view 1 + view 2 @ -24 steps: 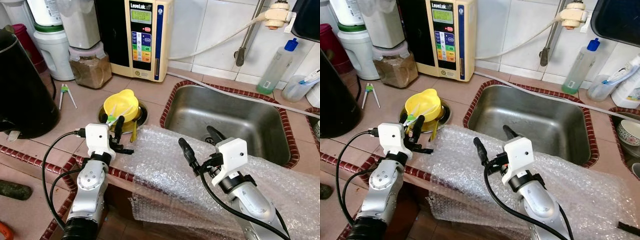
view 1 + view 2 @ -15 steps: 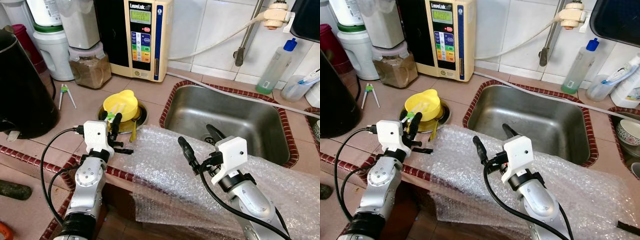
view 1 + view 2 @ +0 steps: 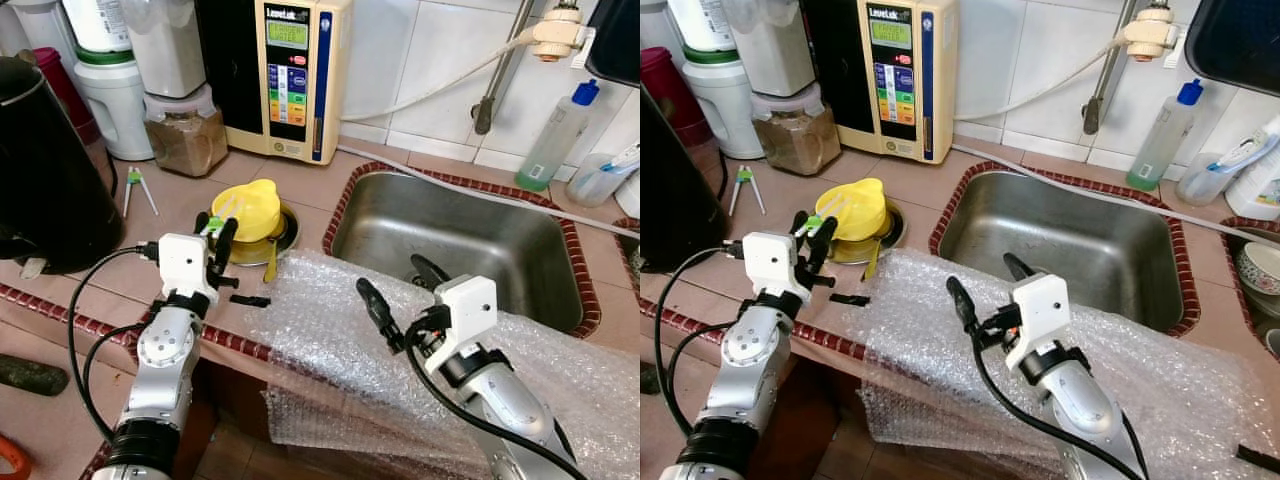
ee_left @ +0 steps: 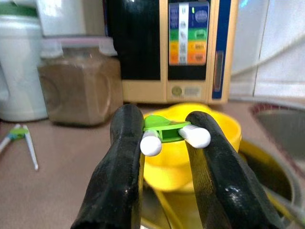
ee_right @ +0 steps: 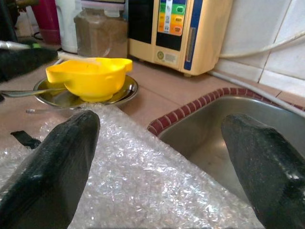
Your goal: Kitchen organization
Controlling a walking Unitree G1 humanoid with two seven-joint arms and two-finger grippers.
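Pinched between my left gripper's (image 4: 162, 138) two black rubbery fingers is a pair of training chopsticks (image 4: 174, 133): smooth white plastic sticks joined by a bright green clip. Their long axis runs away from my wrist, toward the yellow bowl (image 3: 247, 210) just beyond, and my wrist view shows only the two rounded white butt ends (the tips are hidden from me there). The head view shows the green clip poking above my fingers, held over the tiled counter (image 3: 150, 260) beside the bowl, which sits glossy in a shallow steel dish (image 3: 284, 232). A small black strip (image 3: 250, 300) lies on the tiles near the crinkly bubble wrap (image 3: 330, 350). My right gripper (image 3: 400, 290) hovers over that wrap with fingers spread wide, grasping nothing, at the steel sink's (image 3: 460, 240) near edge.
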